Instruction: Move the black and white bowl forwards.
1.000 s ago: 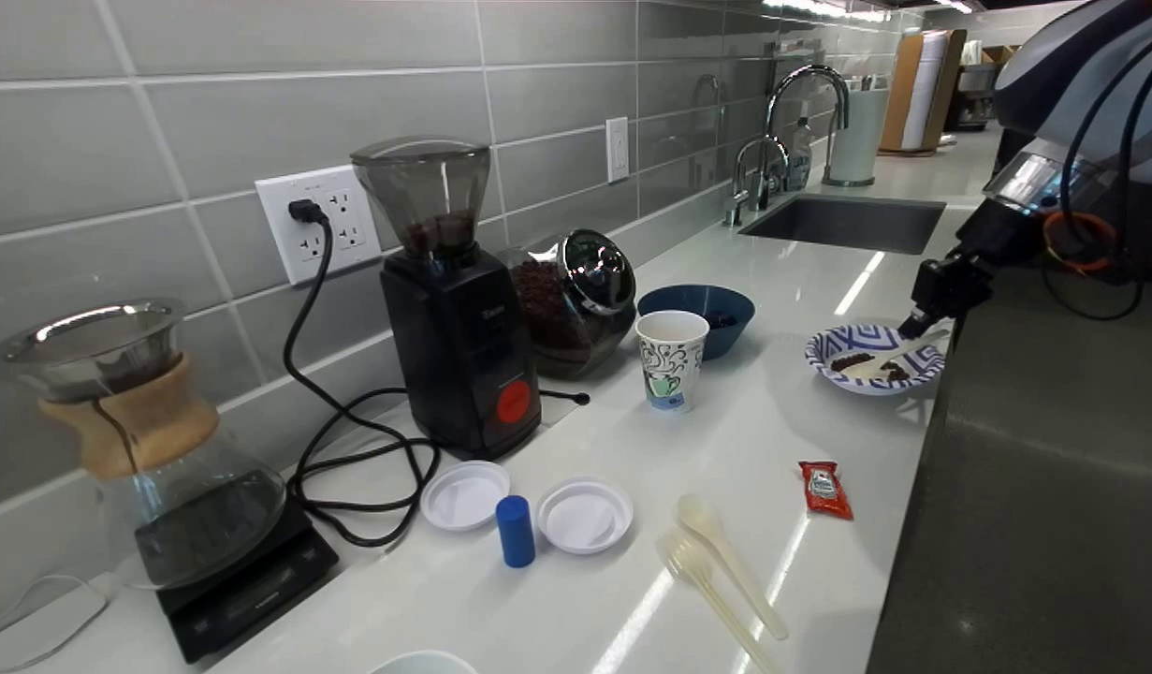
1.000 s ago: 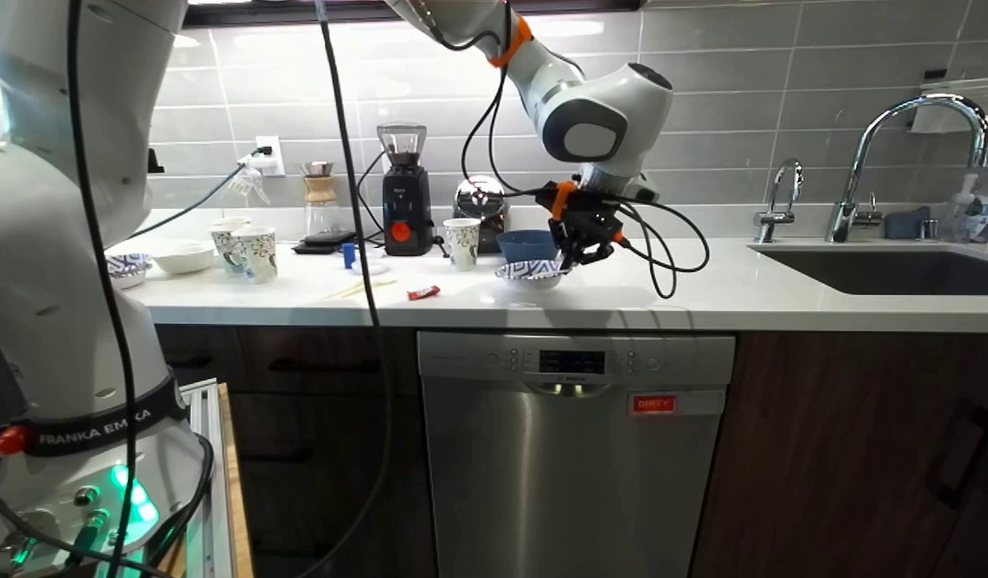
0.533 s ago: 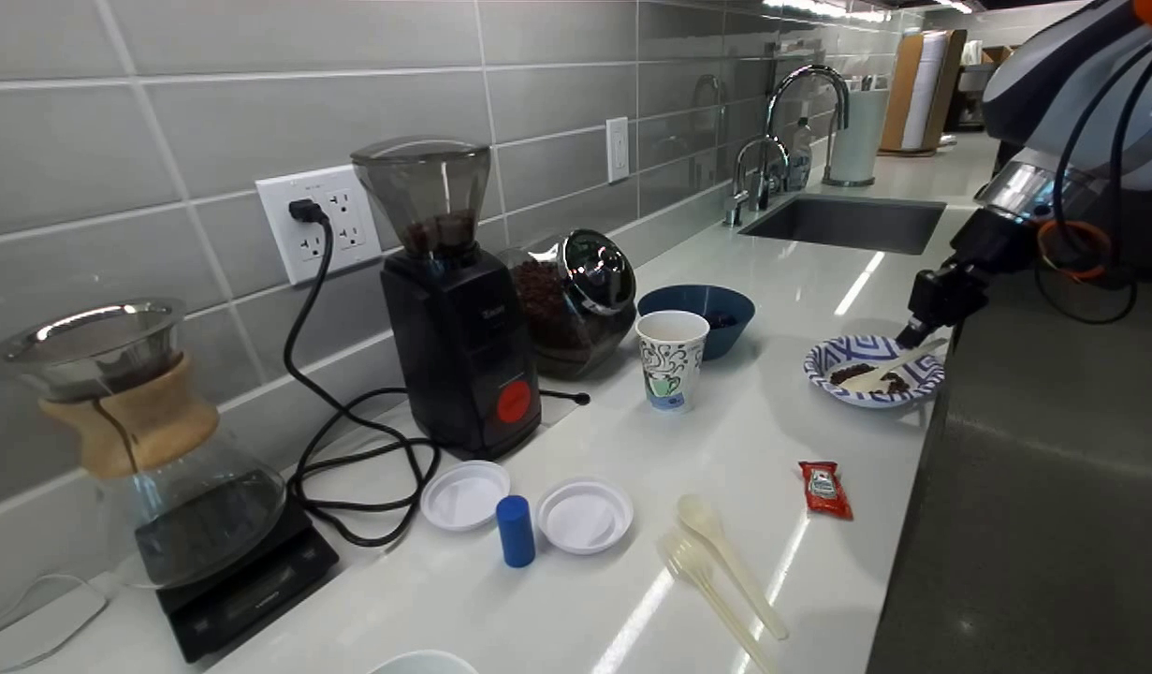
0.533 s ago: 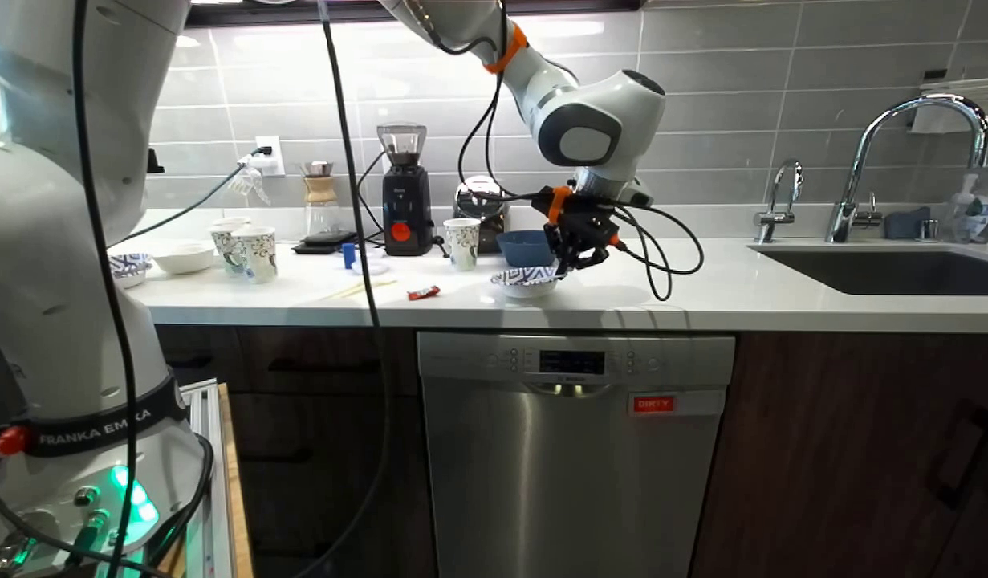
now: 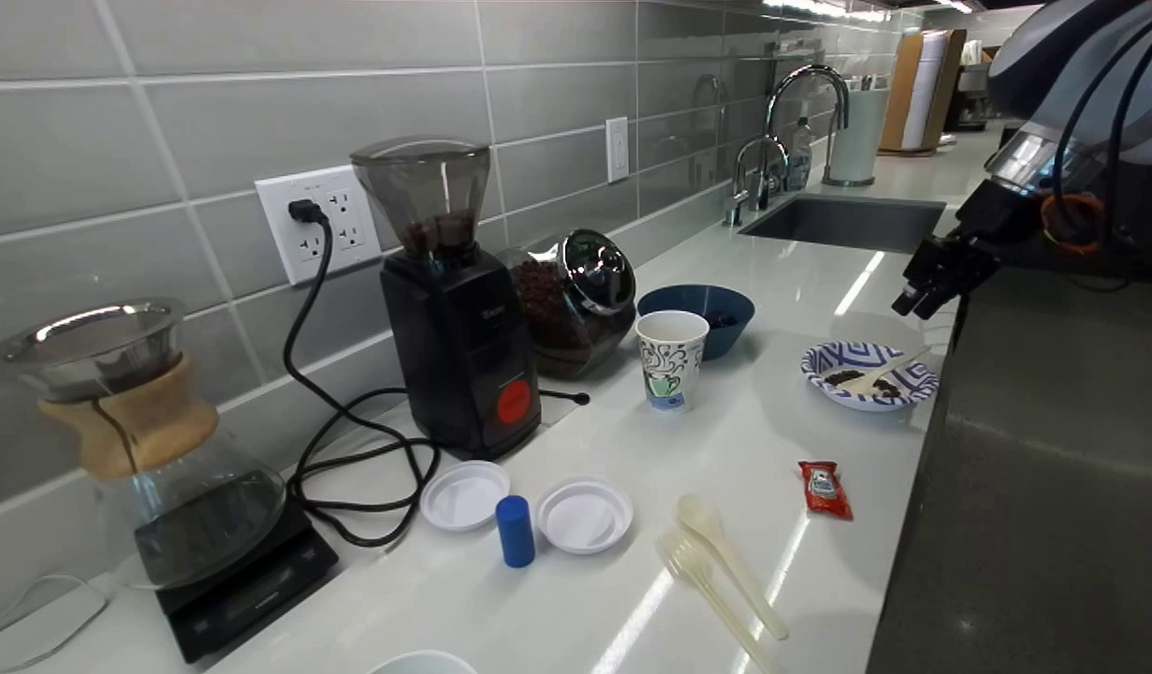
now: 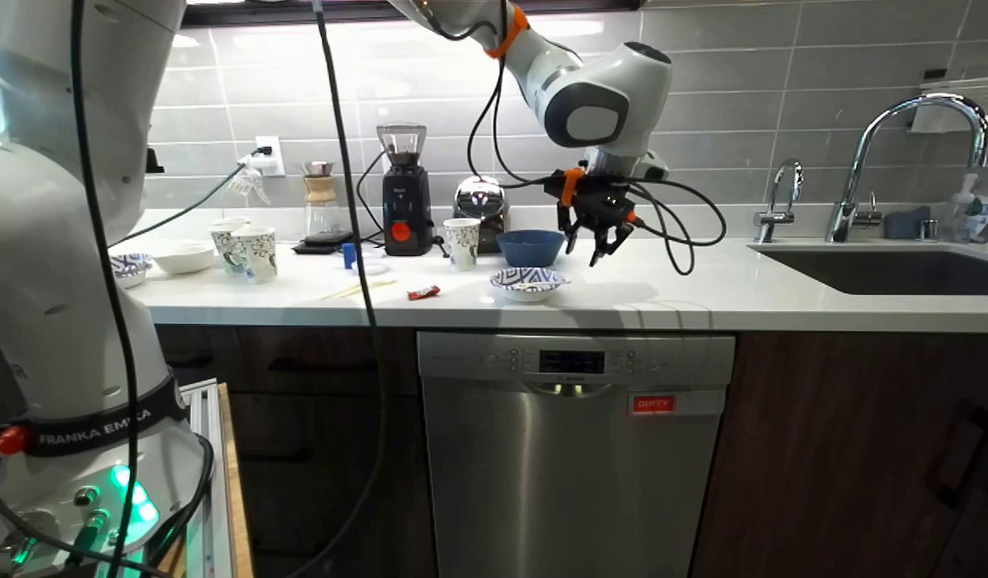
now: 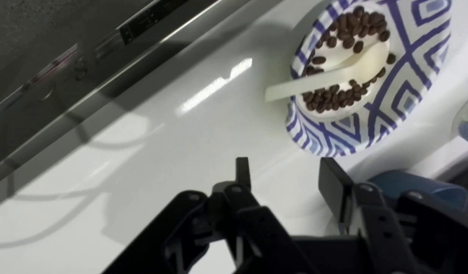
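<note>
One red packet [image 6: 423,293], one blue and white bowl [image 6: 526,295], one gripper [image 6: 583,253].
In an exterior view the bowl sits on the counter [image 6: 686,289], beans [image 7: 346,32] and spoon [image 7: 327,78] inside; farther right the gripper, apart, jaws spread.

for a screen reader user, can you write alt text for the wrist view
A patterned white bowl holding coffee beans and a pale spoon sits on a white counter at the upper right. The robot's black hand shows at the bottom, open and gripping nothing. At the lower right, a blue bowl is partly hidden by the hand.
</note>
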`<action>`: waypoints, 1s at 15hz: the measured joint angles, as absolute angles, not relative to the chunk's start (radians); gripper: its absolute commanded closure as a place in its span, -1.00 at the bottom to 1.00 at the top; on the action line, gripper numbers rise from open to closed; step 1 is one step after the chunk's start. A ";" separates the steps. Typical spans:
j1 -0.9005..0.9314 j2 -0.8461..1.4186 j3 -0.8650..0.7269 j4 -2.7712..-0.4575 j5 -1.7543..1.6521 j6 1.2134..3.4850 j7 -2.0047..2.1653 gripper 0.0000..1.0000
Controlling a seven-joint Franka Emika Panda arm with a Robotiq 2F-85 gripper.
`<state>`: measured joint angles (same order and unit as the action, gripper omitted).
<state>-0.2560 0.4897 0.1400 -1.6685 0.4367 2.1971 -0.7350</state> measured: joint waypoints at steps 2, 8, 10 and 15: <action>-0.253 0.454 0.137 -1.650 0.433 2.192 -0.729 -0.93; -0.109 0.192 0.081 -1.760 0.223 2.219 -0.389 -1.00; -0.065 0.085 0.068 -1.850 0.133 2.253 -0.248 -1.00; -0.028 -0.154 0.068 -2.074 -0.030 2.274 0.116 -1.00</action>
